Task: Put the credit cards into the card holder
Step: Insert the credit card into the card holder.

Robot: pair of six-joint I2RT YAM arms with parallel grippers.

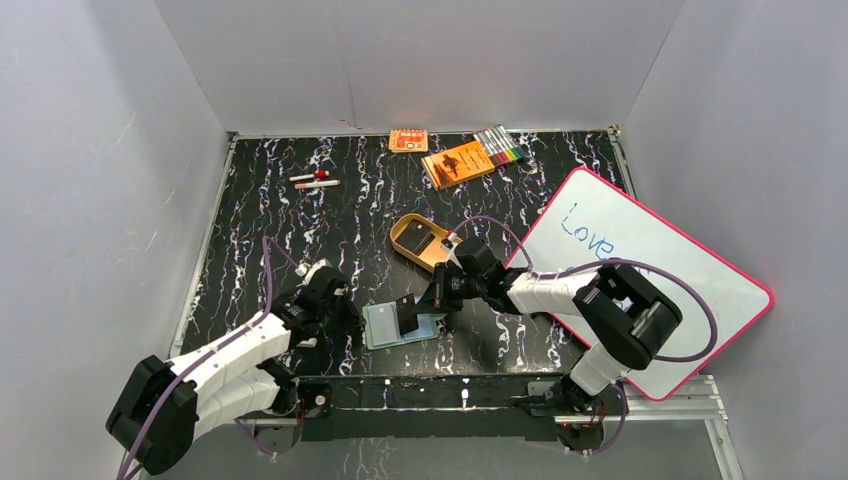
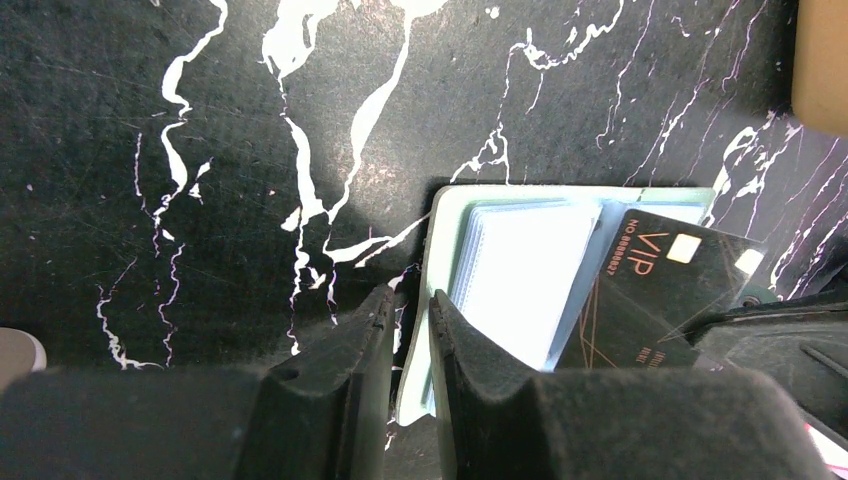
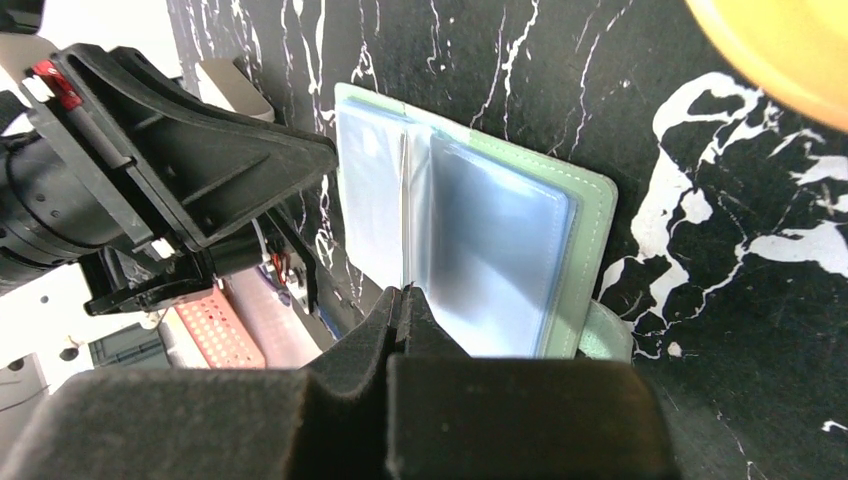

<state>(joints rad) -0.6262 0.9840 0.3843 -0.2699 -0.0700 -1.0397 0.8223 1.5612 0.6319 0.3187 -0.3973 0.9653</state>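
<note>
The sage-green card holder (image 1: 388, 327) lies open near the table's front edge, its pale blue-grey pockets facing up (image 3: 500, 250). My left gripper (image 2: 410, 305) is part open around the left edge of its cover (image 2: 437, 250); it also shows in the top view (image 1: 347, 318). My right gripper (image 3: 405, 292) is shut on a black credit card marked VIP (image 2: 650, 290). It holds the card on edge, tilted over the holder's middle fold. In the right wrist view the card (image 3: 403, 200) shows only as a thin line. In the top view the card (image 1: 408, 314) stands over the holder.
A tan oval tray (image 1: 412, 237) sits just behind the holder. A pink-framed whiteboard (image 1: 640, 270) lies to the right under my right arm. An orange booklet (image 1: 458, 163), coloured markers (image 1: 500, 148), a small orange box (image 1: 408, 140) and two pens (image 1: 313, 181) lie at the back.
</note>
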